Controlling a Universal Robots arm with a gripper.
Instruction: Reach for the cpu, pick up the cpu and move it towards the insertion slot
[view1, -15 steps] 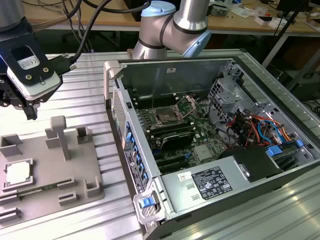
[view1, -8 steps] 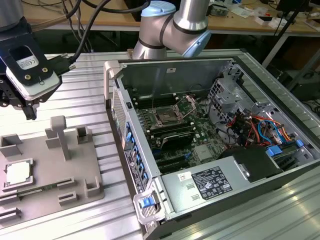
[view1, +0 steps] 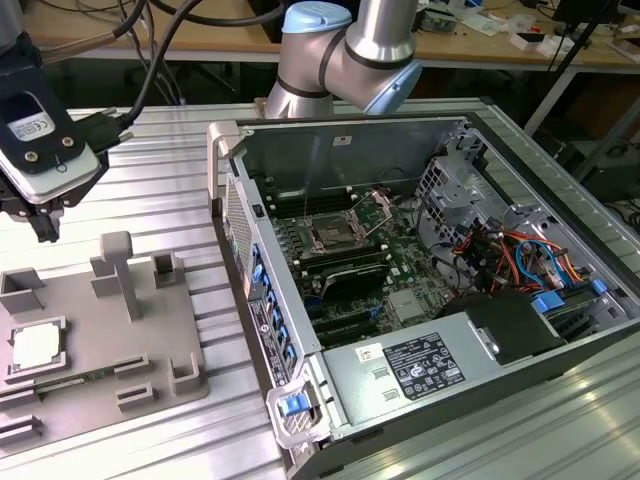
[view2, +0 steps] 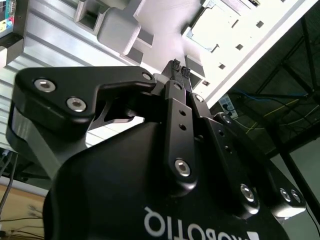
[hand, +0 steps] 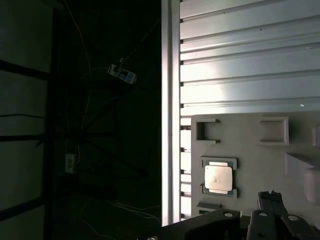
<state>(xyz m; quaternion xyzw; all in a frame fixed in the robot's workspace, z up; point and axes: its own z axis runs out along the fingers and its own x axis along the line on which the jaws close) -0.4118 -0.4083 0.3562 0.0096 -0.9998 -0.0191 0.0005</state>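
The cpu (view1: 35, 346) lies flat, silvery plate up, in a shallow pocket of a grey fixture plate (view1: 150, 340) that rests on the ribbed aluminium table (view1: 170, 180), at the exterior view's left and well apart from the open computer case (view1: 520, 300). The chip is close to square, so it shows no marked long axis; its edges run parallel to the pocket walls and to the fixture's sides, as the first wrist view (hand: 218, 178) makes plain. The gripper (view2: 180, 71) hangs in the air above the far part of the fixture, clear of the chip and touching nothing. In the second wrist view its two black fingers (view2: 174, 100) stand drawn close together with nothing between them. The insertion slot (view1: 330, 236) sits on the motherboard inside the case, its silver frame and dark centre facing upward, with thin wire levers beside it.
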